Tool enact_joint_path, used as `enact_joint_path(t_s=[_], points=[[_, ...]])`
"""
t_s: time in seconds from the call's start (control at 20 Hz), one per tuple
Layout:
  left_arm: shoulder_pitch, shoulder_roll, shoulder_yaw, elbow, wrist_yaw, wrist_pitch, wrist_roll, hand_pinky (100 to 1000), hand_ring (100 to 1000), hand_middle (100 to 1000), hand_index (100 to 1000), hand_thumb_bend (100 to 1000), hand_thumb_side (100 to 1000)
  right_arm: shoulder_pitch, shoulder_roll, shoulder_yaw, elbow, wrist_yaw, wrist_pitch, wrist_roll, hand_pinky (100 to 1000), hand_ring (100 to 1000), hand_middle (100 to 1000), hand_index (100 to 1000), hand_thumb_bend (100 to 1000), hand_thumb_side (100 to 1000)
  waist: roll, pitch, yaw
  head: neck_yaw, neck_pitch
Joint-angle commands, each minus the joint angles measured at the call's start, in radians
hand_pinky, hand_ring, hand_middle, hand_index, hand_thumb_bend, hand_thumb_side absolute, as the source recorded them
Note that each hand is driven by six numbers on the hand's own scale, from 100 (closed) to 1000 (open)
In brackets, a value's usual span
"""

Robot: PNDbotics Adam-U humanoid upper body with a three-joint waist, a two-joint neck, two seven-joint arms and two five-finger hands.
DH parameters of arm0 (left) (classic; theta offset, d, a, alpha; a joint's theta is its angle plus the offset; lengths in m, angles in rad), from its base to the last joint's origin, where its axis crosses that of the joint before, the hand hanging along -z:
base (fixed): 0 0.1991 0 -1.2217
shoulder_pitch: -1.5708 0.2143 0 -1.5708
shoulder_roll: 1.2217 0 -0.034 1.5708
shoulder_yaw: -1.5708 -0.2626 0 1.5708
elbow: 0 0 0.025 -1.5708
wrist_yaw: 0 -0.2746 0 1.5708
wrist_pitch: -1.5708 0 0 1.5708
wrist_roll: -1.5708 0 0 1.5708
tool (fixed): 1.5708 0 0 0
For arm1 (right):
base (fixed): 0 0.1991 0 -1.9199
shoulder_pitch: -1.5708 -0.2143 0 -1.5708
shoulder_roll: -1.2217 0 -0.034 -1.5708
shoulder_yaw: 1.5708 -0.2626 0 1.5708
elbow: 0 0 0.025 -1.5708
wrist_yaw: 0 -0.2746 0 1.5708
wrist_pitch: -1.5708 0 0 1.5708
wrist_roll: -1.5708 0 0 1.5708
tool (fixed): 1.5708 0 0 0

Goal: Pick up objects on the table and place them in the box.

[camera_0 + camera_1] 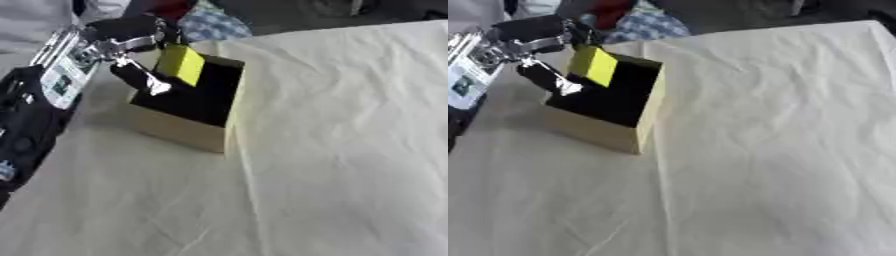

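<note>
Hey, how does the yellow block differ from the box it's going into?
The yellow block is bright yellow; the box has tan outer walls and a dark inside. The block is much smaller than the box. The block is held tilted in the left hand above the box's opening, while the box rests on the cloth-covered table. The block looks solid; the box is open-topped. Both are boxy with flat faces.
</note>
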Motion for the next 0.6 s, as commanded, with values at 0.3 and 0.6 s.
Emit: enact_joint_path(t_s=[0.3,0.6], points=[[-0.015,0.004,0.012,0.011,-0.060,0.013,-0.023,796,871,837,896,100,762,-0.007,-0.007,-0.013,-0.015,-0.009,0.000,-0.005,595,657,501,697,100,911,-0.001,-0.017,-0.004,-0.007,0.004],[-0.010,0.001,0.016,0.007,-0.102,0.025,-0.011,837,911,879,938,100,1000,-0.005,-0.005,-0.013,-0.015,-0.010,0.002,-0.006,595,657,501,697,100,910,-0.001,-0.021,-0.001,-0.019,0.015]])
